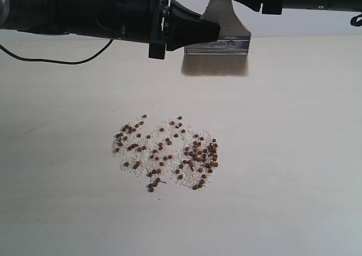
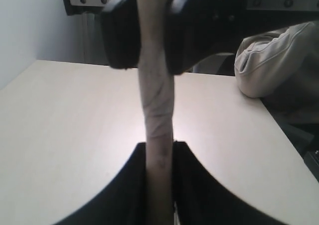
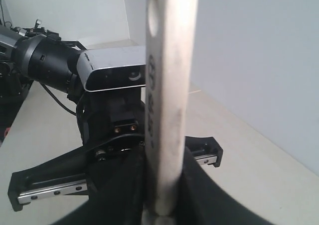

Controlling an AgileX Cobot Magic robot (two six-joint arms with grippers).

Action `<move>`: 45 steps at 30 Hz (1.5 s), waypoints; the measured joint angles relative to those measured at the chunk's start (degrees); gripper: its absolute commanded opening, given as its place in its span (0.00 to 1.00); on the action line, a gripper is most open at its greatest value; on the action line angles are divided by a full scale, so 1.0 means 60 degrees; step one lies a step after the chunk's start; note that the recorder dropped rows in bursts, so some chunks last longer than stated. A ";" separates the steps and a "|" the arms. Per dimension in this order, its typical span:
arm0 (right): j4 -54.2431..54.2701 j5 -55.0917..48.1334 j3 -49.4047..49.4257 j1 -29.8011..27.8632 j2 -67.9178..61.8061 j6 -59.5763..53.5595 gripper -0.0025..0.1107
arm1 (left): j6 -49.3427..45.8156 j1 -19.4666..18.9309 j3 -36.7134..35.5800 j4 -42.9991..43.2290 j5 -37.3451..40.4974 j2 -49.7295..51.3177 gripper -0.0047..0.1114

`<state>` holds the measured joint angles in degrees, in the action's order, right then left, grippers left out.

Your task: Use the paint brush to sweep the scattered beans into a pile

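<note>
Two grippers on the paint brush (image 1: pixel 218 43): left gripper (image 2: pixel 159 185) and right gripper (image 3: pixel 162 185) both clamped on its handle (image 2: pixel 158 100) (bristles (image 1: pixel 215 66) down, apparently clear of the table (image 1: pixel 294 154)). On the table, beans (image 1: pixel 169 151) sit mixed with whitish crumbs (image 1: pixel 130 165) in a loose patch, well apart from the bristles

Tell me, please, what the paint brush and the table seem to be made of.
The paint brush shows three materials: a pale, matte handle, seemingly bare wood; a shiny silver band, probably metal; and soft whitish bristles, fibre unclear. The table is matte cream with faint streaks, likely laminate or light wood.
</note>
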<state>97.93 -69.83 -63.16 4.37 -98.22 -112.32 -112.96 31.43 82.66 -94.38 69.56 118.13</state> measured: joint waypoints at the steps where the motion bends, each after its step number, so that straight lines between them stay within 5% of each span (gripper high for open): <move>1: 0.0000 0.0000 0.0000 0.0000 0.0000 0.0097 0.02 | -0.0024 0.0000 0.0000 -0.0020 0.0000 0.0000 0.37; 5: 0.0056 0.0314 -0.0022 0.0000 0.0000 0.0373 0.02 | -0.0230 0.0000 0.0000 -0.0281 0.0000 0.0000 0.76; 7: 0.0065 0.0708 -0.0028 0.0000 0.0000 0.0435 0.02 | -0.0314 0.0000 0.0000 -0.0484 0.0000 0.0000 0.88; 15: 0.0109 0.3226 -0.0028 0.0006 0.0000 0.0473 0.02 | -0.0521 -0.0142 0.0000 -0.0732 0.0000 0.0000 0.92; 18: 0.0124 0.5575 -0.0028 0.0136 0.0089 0.0452 0.02 | -0.0559 -0.0382 0.0000 -0.0751 0.0000 0.0000 0.78; 23: 0.0103 0.9441 -0.0028 0.0806 0.0486 0.0221 0.02 | -0.0415 -0.0938 0.0000 -0.0751 -0.0223 -0.0075 0.12; 24: 0.0145 0.9819 -0.0028 0.0970 0.0559 0.0092 0.02 | -0.0283 -0.1047 0.0000 -0.0751 -0.0268 -0.0119 0.05; 34: -0.0063 1.4832 -0.0203 0.2923 0.0799 -0.0060 0.02 | 0.1982 -0.2216 -0.0250 0.0089 -0.0834 -0.0878 0.04; 45: 0.0331 1.6362 -0.0203 0.3238 0.0815 0.0083 0.02 | 0.0746 -0.2387 -0.4728 -0.0633 -0.6129 -0.4798 0.04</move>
<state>99.91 28.34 -64.38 23.80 -93.33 -111.83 -108.48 17.11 54.29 -98.17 32.79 89.34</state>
